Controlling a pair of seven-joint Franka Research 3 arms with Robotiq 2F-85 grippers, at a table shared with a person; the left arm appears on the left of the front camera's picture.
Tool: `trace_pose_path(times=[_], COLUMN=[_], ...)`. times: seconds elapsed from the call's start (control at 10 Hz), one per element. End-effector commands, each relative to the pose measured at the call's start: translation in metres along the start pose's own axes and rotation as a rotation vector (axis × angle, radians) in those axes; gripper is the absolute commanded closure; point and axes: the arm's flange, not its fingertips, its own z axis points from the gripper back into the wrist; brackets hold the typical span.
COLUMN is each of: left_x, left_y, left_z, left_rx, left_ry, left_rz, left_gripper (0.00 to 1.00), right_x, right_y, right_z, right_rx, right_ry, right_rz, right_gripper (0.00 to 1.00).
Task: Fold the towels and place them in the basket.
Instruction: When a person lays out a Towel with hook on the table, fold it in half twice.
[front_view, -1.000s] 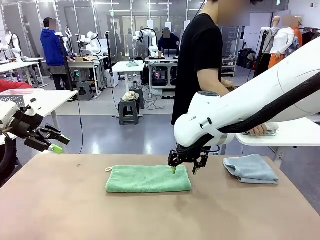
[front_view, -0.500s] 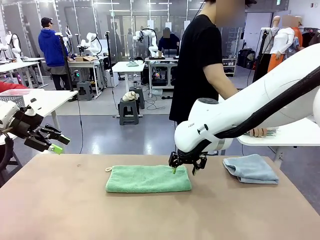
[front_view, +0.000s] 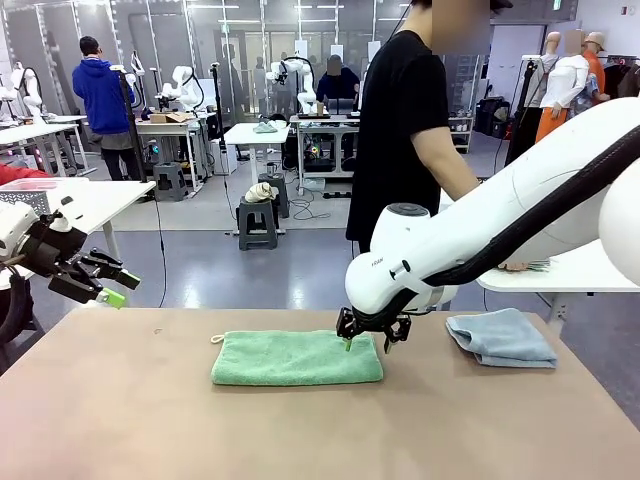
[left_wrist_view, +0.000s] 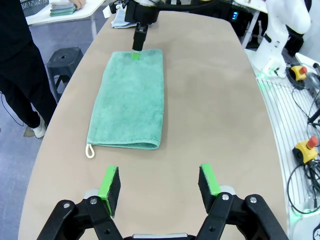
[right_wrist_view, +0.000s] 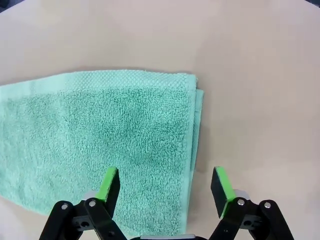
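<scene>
Front view, right end effector (front_view: 367, 342) spread, above mint towel (front_view: 296, 358)

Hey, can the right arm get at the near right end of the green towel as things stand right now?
Probably yes: the right gripper hangs open just over that end of the mint green towel, one finger above the cloth, the other past its edge, nothing between.

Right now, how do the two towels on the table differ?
The green towel lies flat near the table's middle, folded into a neat long rectangle; the blue-grey towel sits on the robot's right as a looser, smaller heap. The open right gripper hovers over the green towel's right end; nothing is at the blue-grey one. The green one shows a corner loop. Both lie on the table.
</scene>
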Motion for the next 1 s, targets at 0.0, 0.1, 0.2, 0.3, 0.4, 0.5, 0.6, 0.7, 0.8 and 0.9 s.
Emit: trace_pose_path(times=[0.0,0.1,0.2,0.3,0.4,0.5,0.6,0.7,0.8,0.9], left_x=[0.0006,0.0006,0.0006,0.0006,0.0006,0.0006,0.0006,0.0006,0.0006,0.0006], left_y=[-0.0009,-0.0009,-0.0009,-0.0009,-0.0009,-0.0009,-0.0009,-0.0009,-0.0009,-0.0009], left_z=[0.0017,0.0017,0.0017,0.0017,0.0017,0.0017,0.0017,0.0017,0.0017,0.0017], left_rx=[0.003,0.003,0.003,0.003,0.003,0.003,0.003,0.003,0.003,0.003], left_ry=[0.002,0.002,0.002,0.002,0.002,0.002,0.002,0.002,0.002,0.002], left_rz=[-0.001,-0.001,-0.001,-0.001,-0.001,-0.001,-0.001,-0.001,-0.001,-0.001], left_gripper=[0.20,0.20,0.20,0.20,0.20,0.20,0.20,0.20,0.20,0.20], right_x=[0.0101,0.0107,0.0114,0.0116,0.0116,0.0126,0.0131,0.0133,0.0135,0.0130], right_y=[0.0094,0.0097,0.0093,0.0091,0.0094,0.0092,0.0095,0.0098,0.0093,0.0091], right_z=[-0.0098,-0.0116,-0.0124,-0.0135,-0.0149,-0.0166,-0.0176,-0.0183,-0.0189,-0.0192], right_rx=[-0.053,-0.062,-0.068,-0.068,-0.065,-0.070,-0.073,-0.080,-0.077,-0.079], right_ry=[0.000,0.006,0.005,0.007,0.011,0.030,0.035,0.041,0.048,0.053], right_rz=[-0.040,-0.042,-0.043,-0.041,-0.036,-0.046,-0.050,-0.048,-0.040,-0.040], right_gripper=[0.08,0.08,0.08,0.08,0.16,0.28,0.35,0.47,0.55,0.67])
